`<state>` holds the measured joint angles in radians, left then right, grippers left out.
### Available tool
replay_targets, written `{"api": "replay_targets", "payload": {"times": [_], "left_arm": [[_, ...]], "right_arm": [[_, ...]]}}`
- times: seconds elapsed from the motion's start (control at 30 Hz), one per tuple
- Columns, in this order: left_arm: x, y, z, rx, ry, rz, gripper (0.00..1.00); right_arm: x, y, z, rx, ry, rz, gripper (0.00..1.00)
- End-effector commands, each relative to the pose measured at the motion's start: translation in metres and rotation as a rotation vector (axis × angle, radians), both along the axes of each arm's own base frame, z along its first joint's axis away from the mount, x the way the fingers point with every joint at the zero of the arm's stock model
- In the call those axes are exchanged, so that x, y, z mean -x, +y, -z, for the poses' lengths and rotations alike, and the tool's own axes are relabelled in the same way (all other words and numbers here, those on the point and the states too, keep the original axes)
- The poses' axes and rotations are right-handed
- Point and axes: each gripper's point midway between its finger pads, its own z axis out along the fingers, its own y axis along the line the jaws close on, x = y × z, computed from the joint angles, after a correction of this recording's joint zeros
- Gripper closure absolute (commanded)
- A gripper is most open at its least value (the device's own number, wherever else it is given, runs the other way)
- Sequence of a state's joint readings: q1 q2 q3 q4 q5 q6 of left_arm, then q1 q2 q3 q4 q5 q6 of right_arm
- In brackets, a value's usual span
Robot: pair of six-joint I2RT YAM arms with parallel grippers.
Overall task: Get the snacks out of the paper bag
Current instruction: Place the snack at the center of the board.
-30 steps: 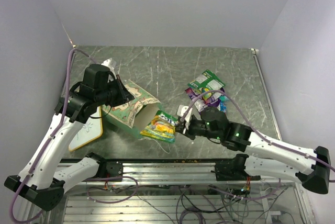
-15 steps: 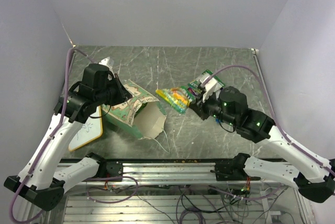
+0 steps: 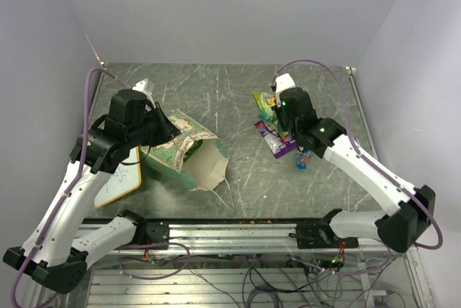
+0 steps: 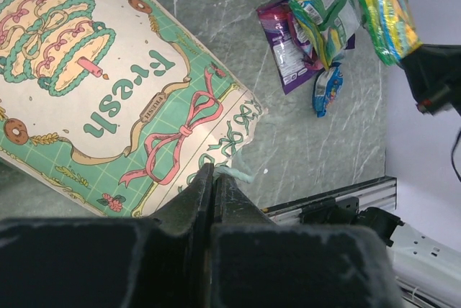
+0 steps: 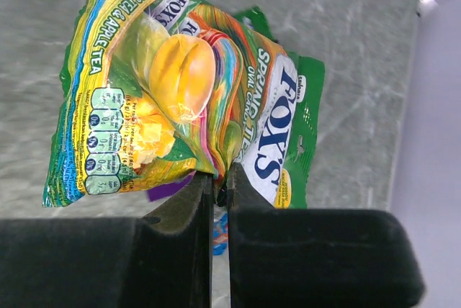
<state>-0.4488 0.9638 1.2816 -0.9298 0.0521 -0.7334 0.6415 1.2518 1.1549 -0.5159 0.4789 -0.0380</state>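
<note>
The paper bag (image 3: pixel 189 151) lies on its side at the table's left, its mouth facing the near right; its printed face fills the left wrist view (image 4: pixel 108 99). My left gripper (image 3: pixel 166 126) (image 4: pixel 214 173) is shut on the bag's mint-green edge. My right gripper (image 3: pixel 274 103) (image 5: pixel 222 173) is shut on a yellow-green snack packet (image 5: pixel 144 99) (image 3: pixel 265 101), holding it above the snacks lying at the right: a green-white packet (image 5: pixel 277 142), a purple one (image 3: pixel 277 142) and a small blue one (image 3: pixel 301 158). Something green shows inside the bag.
A wood-framed whiteboard (image 3: pixel 119 178) lies by the bag's left side under the left arm. A pale object (image 3: pixel 144 86) sits behind the left wrist. A metal rail (image 3: pixel 238 225) runs along the near edge, and walls close in the left, back and right.
My right gripper carried the yellow-green packet from the bag's mouth up and to the back right, over the other packets. The left arm and bag have barely moved.
</note>
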Motion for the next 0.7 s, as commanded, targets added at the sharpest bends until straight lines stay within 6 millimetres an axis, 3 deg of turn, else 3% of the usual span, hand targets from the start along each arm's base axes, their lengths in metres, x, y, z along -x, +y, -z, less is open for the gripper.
{"api": "replay_targets", "payload": {"times": [0.0, 0.17, 0.3, 0.33, 0.5, 0.67], "left_arm": [[0.0, -0.009, -0.015, 0.058, -0.066, 0.034, 0.93], [-0.001, -0.013, -0.021, 0.079, -0.078, 0.049, 0.93], [0.001, -0.016, -0.019, 0.083, -0.073, 0.071, 0.93], [0.001, -0.016, -0.018, 0.086, -0.069, 0.073, 0.93], [0.003, -0.015, -0.025, 0.094, -0.082, 0.07, 0.93], [0.006, -0.016, -0.018, 0.086, -0.057, 0.085, 0.93]], "right_arm": [[-0.029, -0.033, -0.007, 0.1, -0.047, 0.13, 1.0], [-0.053, -0.047, 0.006, 0.117, -0.055, 0.157, 1.0], [-0.066, -0.039, 0.025, 0.134, -0.042, 0.137, 1.0], [-0.07, -0.047, 0.03, 0.139, -0.031, 0.16, 1.0], [-0.068, -0.042, 0.052, 0.101, 0.027, 0.156, 1.0], [-0.053, -0.044, 0.093, 0.101, 0.092, 0.147, 1.0]]}}
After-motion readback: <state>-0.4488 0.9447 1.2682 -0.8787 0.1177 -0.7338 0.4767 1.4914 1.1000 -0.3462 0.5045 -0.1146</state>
